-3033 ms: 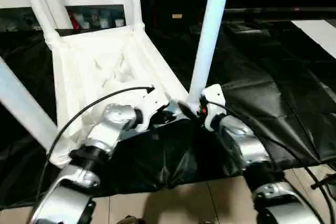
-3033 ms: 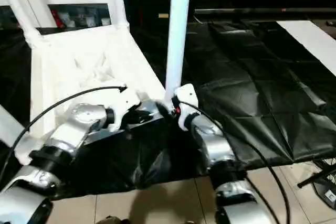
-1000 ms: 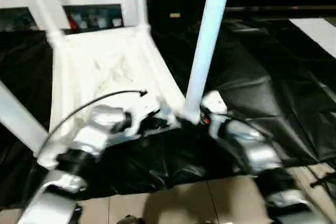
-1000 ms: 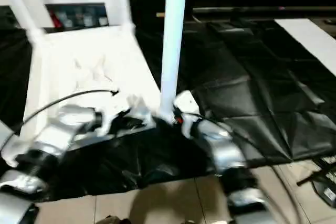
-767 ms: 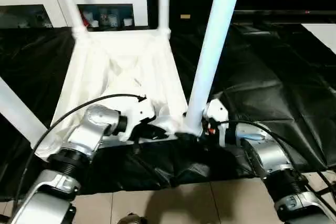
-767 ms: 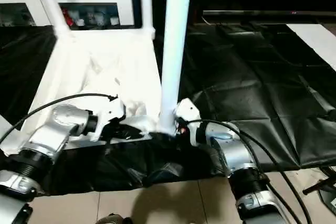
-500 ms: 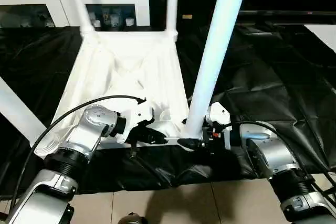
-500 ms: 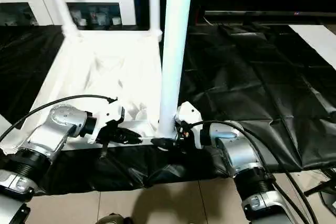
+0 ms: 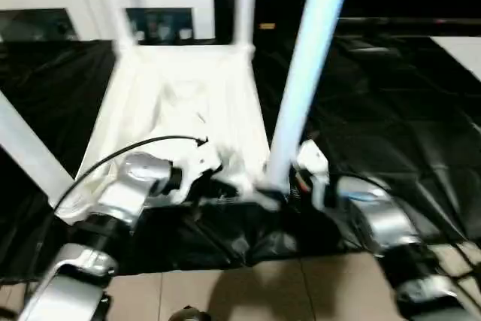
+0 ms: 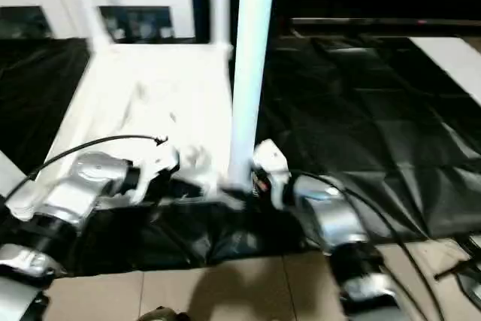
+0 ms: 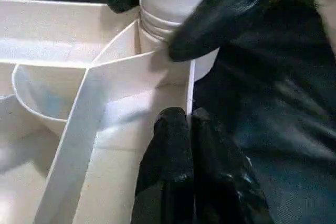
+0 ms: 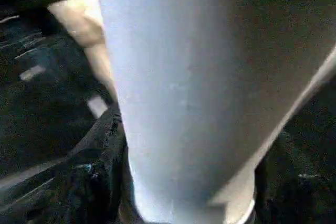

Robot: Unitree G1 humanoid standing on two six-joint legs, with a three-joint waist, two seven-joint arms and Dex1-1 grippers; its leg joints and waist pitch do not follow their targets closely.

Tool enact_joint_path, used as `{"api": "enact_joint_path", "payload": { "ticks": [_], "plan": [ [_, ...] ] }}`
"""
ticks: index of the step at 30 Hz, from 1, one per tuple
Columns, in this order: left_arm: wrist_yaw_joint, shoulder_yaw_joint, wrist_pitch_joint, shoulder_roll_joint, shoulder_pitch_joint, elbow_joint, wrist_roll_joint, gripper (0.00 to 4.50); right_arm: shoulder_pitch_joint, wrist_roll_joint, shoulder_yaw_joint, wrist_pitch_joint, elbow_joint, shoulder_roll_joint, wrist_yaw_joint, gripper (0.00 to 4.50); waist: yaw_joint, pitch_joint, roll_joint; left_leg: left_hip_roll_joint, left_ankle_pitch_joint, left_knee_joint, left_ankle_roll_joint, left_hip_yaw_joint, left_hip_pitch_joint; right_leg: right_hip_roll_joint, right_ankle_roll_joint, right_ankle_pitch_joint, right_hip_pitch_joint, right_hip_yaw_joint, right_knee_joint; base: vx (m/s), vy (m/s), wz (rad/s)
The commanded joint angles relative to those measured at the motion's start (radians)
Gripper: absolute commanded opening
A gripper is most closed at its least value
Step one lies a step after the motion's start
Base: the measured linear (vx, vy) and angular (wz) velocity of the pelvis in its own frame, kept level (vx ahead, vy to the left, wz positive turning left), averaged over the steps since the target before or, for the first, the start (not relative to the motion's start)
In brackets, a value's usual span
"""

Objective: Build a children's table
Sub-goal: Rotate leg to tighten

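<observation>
Up close, left gripper (image 11: pixel 184 124) pressed together on tabletop rim (image 11: pixel 105 77); right gripper (image 11: pixel 173 14) seemingly clasps leg (image 9: pixel 304 73).

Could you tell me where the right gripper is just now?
In the left eye view, the right gripper sits at the base of the near-right table leg, beside that corner of the upturned tabletop.

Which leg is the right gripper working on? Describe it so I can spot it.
Find the upturned white tabletop on the black sheet. Four legs rise from its corners; take the one at the near corner on the robot's right. That leg is the thickest-looking, and the right gripper's fingers straddle its base.
</observation>
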State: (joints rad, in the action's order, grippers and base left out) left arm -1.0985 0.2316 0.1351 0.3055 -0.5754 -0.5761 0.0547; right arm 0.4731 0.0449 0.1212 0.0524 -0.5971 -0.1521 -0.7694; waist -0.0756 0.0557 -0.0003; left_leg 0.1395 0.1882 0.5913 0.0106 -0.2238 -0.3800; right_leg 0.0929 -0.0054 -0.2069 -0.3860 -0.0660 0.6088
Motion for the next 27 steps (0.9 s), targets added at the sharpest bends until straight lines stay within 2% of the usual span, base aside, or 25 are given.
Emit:
{"api": "enact_joint_path", "payload": {
  "ticks": [1, 3, 4, 6, 8, 9, 10, 11, 12, 13, 16, 19, 22, 23, 24, 27],
  "plan": [
    [0.099, 0.006, 0.010, -0.076, -0.037, 0.020, -0.005, 0.00, 0.003, -0.033, 0.049, 0.038, -0.063, 0.087, 0.112, 2.67, 0.008, -0.048, 0.001, 0.112, 0.434, -0.099, -0.102, 0.082, 0.029, 0.101, -0.184, -0.438, 0.015, 0.060, -0.093, 0.000, 0.000, 0.00],
    [0.122, 0.007, 0.016, -0.085, -0.037, 0.022, 0.001, 0.00, 0.009, -0.032, 0.038, 0.051, -0.074, 0.106, 0.157, 2.67, 0.018, -0.048, 0.002, 0.109, 0.461, -0.098, -0.107, 0.082, 0.035, 0.099, -0.176, -0.441, 0.007, 0.061, -0.097, 0.000, 0.000, 0.00],
    [0.168, 0.002, 0.037, -0.110, -0.038, 0.030, 0.007, 0.00, 0.016, -0.024, 0.023, 0.064, -0.084, 0.146, 0.209, 2.67, 0.021, -0.049, 0.002, 0.108, 0.462, -0.096, -0.102, 0.079, 0.037, 0.100, -0.179, -0.431, 0.005, 0.064, -0.099, 0.000, 0.000, 0.00],
    [0.207, -0.003, 0.055, -0.130, -0.038, 0.037, 0.012, 0.00, 0.017, -0.019, 0.019, 0.063, -0.084, 0.178, 0.227, 2.67, 0.023, -0.048, 0.002, 0.108, 0.455, -0.095, -0.095, 0.079, 0.035, 0.101, -0.182, -0.424, 0.005, 0.065, -0.101, 0.000, 0.000, 0.00],
    [0.206, 0.003, 0.053, -0.143, -0.032, 0.048, 0.011, 0.00, 0.016, -0.024, 0.027, 0.036, -0.086, 0.197, 0.215, 3.23, 0.020, -0.050, 0.002, 0.108, 0.428, -0.095, -0.082, 0.076, 0.035, 0.100, -0.180, -0.394, 0.006, 0.066, -0.101, 0.000, 0.000, 0.00],
    [0.199, 0.007, 0.053, -0.147, -0.029, 0.055, 0.006, 0.00, 0.015, -0.017, 0.031, 0.035, -0.084, 0.202, 0.196, 3.37, 0.021, -0.050, -0.001, 0.109, 0.421, -0.095, -0.079, 0.074, 0.034, 0.099, -0.182, -0.379, 0.006, 0.066, -0.100, 0.000, 0.000, 0.00],
    [0.190, 0.009, 0.053, -0.148, -0.027, 0.060, 0.002, 0.00, 0.011, -0.004, 0.032, 0.039, -0.074, 0.204, 0.168, 3.37, 0.020, -0.051, 0.003, 0.109, 0.407, -0.095, -0.075, 0.073, 0.034, 0.097, -0.191, -0.347, 0.007, 0.066, -0.097, 0.000, 0.000, 0.00],
    [0.187, 0.010, 0.054, -0.148, -0.027, 0.062, 0.001, 0.00, 0.009, 0.001, 0.033, 0.041, -0.070, 0.205, 0.157, 3.58, 0.021, -0.052, 0.002, 0.109, 0.393, -0.096, -0.070, 0.072, 0.030, 0.096, -0.199, -0.313, 0.011, 0.066, -0.093, 0.000, 0.000, 0.00],
    [0.177, 0.014, 0.049, -0.144, -0.026, 0.065, -0.001, 0.00, 0.006, 0.007, 0.037, 0.043, -0.060, 0.201, 0.144, 3.58, 0.020, -0.052, 0.002, 0.109, 0.384, -0.097, -0.067, 0.071, 0.029, 0.095, -0.202, -0.298, 0.013, 0.065, -0.091, 0.000, 0.000, 0.00],
    [0.173, 0.015, 0.046, -0.143, -0.025, 0.066, -0.002, 0.00, 0.006, 0.008, 0.039, 0.044, -0.056, 0.199, 0.140, 3.83, 0.019, -0.053, 0.002, 0.108, 0.372, -0.095, -0.061, 0.068, 0.031, 0.095, -0.207, -0.280, 0.012, 0.066, -0.091, 0.000, 0.000, 0.00],
    [0.107, 0.027, 0.031, -0.120, -0.017, 0.081, -0.018, 0.00, -0.008, 0.024, 0.056, 0.049, -0.009, 0.165, 0.065, 4.07, 0.016, -0.054, 0.002, 0.108, 0.350, -0.092, -0.044, 0.067, 0.028, 0.097, -0.212, -0.261, 0.018, 0.066, -0.089, 0.000, 0.000, 0.00],
    [0.063, 0.032, 0.025, -0.105, -0.011, 0.092, -0.027, 0.00, -0.018, 0.039, 0.064, 0.057, 0.019, 0.141, 0.001, 4.07, 0.015, -0.056, 0.000, 0.107, 0.316, -0.091, -0.029, 0.065, 0.025, 0.094, -0.224, -0.225, 0.022, 0.065, -0.084, 0.000, 0.000, 0.00],
    [0.019, 0.035, 0.025, -0.089, -0.005, 0.101, -0.036, 0.00, -0.027, 0.053, 0.076, 0.063, 0.046, 0.109, -0.073, 4.07, 0.011, -0.058, 0.002, 0.107, 0.284, -0.087, -0.010, 0.060, 0.028, 0.092, -0.245, -0.170, 0.023, 0.064, -0.079, 0.000, 0.000, 0.00],
    [-0.048, 0.043, 0.015, -0.056, -0.003, 0.099, -0.045, 0.00, -0.042, 0.076, 0.101, 0.080, 0.088, 0.045, -0.203, 4.07, 0.010, -0.059, 0.001, 0.105, 0.261, -0.085, 0.004, 0.059, 0.026, 0.090, -0.252, -0.142, 0.028, 0.063, -0.077, 0.000, 0.000, 0.00],
    [-0.048, 0.043, 0.015, -0.056, -0.003, 0.099, -0.045, 0.00, -0.042, 0.076, 0.101, 0.080, 0.088, 0.045, -0.203, 4.07, 0.006, -0.061, 0.002, 0.107, 0.219, -0.082, 0.023, 0.058, 0.020, 0.090, -0.258, -0.096, 0.036, 0.061, -0.069, 0.000, 0.000, 0.00],
    [-0.077, 0.046, 0.010, -0.040, -0.005, 0.093, -0.046, 0.00, -0.047, 0.086, 0.112, 0.085, 0.107, 0.014, -0.262, 4.07, 0.001, -0.066, 0.002, 0.108, 0.161, -0.075, 0.049, 0.053, 0.021, 0.088, -0.290, -0.017, 0.033, 0.057, -0.057, 0.000, 0.000, 0.00]
  ]
}}
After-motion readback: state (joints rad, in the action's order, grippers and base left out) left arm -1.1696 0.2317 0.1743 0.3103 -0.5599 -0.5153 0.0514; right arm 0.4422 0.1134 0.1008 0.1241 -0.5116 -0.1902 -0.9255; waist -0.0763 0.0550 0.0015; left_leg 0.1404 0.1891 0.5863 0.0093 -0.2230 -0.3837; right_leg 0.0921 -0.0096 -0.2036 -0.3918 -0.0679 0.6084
